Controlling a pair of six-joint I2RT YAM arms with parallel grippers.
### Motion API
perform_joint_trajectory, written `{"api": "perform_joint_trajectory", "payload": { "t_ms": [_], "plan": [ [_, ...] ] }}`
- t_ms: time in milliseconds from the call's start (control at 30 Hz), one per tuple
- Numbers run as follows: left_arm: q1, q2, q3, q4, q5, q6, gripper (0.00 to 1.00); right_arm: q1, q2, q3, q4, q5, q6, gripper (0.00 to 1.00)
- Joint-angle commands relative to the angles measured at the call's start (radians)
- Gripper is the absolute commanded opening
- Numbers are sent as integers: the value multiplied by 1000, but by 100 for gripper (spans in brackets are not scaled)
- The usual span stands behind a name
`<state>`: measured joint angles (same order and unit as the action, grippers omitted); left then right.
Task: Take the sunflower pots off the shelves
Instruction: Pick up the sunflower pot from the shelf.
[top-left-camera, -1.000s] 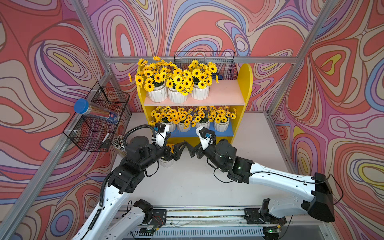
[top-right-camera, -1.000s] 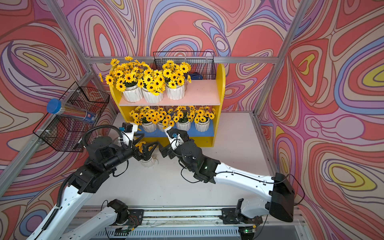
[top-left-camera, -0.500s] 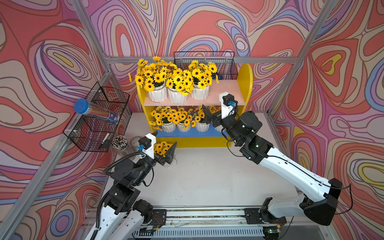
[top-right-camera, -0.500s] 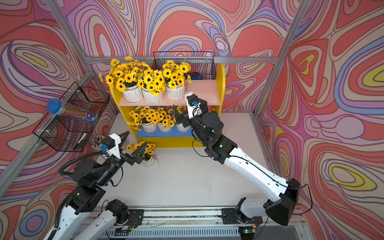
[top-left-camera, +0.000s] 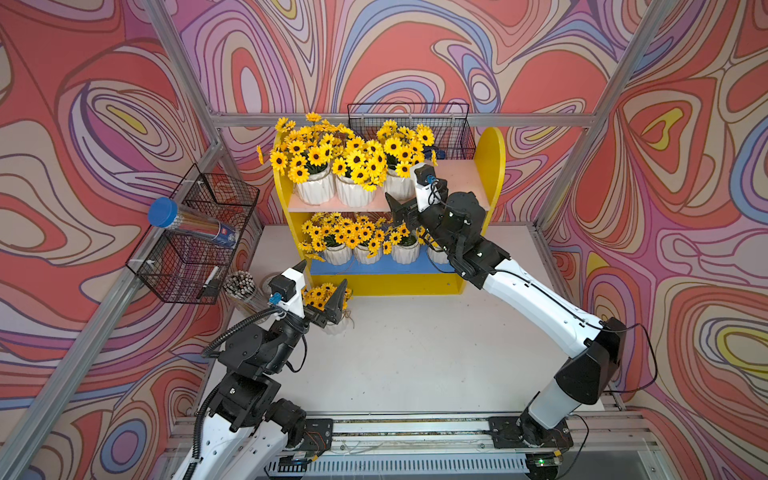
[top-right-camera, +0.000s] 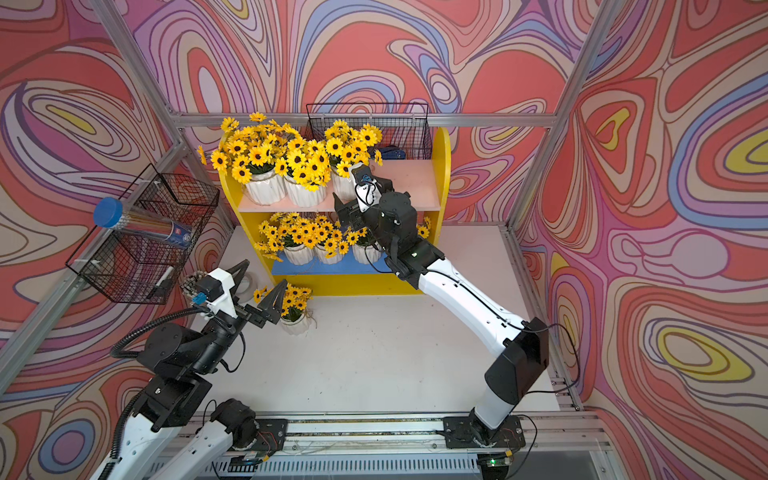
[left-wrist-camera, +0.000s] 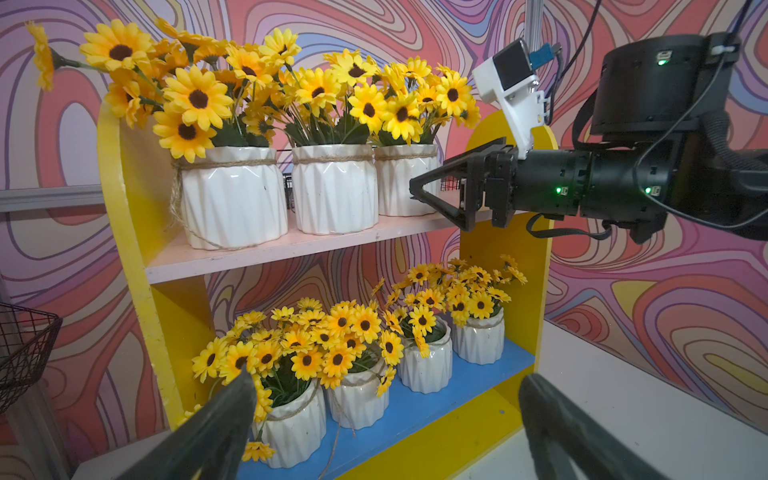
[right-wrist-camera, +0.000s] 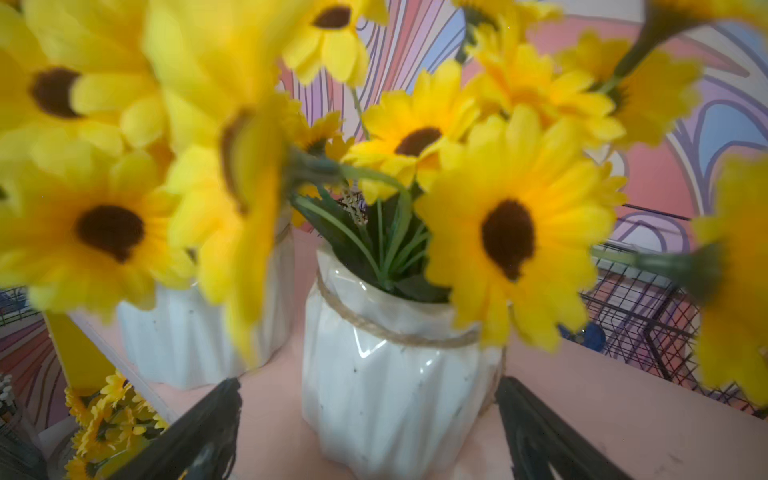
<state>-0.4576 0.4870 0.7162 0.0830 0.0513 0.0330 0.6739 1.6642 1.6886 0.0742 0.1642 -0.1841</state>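
Observation:
The shelves (top-left-camera: 492, 166) (top-right-camera: 442, 166) (left-wrist-camera: 124, 208) are a yellow unit at the back of the table. Three sunflower pots (top-left-camera: 313, 191) (left-wrist-camera: 232, 199) stand on its pink upper board, and several (top-left-camera: 336, 253) (left-wrist-camera: 357, 399) stand on the blue lower board. My right gripper (top-left-camera: 399, 199) (left-wrist-camera: 419, 191) (right-wrist-camera: 368, 382) is open at the upper board. The rightmost pot (right-wrist-camera: 395, 386) stands just ahead of its fingertips. One more pot (top-left-camera: 336, 326) (top-right-camera: 295, 324) stands on the table in front of the shelves. My left gripper (top-left-camera: 322, 278) (top-right-camera: 266, 276) (left-wrist-camera: 386, 378) is open and empty well above it.
A black wire basket (top-left-camera: 187, 257) on the left wall holds a clear tube with a blue cap (top-left-camera: 162, 212). A second wire basket (top-left-camera: 453, 129) hangs behind the top of the shelves. A jar of pencils (top-left-camera: 241, 286) stands at the table's left edge.
Both grippers were close together in front of the shelves. The right arm has risen to the upper board and closed in on the rightmost pot. The left arm has drawn back a little.

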Motion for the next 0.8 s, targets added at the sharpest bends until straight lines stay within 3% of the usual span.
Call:
{"api": "perform_joint_trajectory", "payload": {
  "t_ms": [0,767],
  "plan": [
    [-3,4,-4,31,6,5,100,-33,-9,26,40,-77,53,98],
    [-3,-11,-13,32,-13,14,100,-81,191,310,-61,-184,126,98]
  ]
}}
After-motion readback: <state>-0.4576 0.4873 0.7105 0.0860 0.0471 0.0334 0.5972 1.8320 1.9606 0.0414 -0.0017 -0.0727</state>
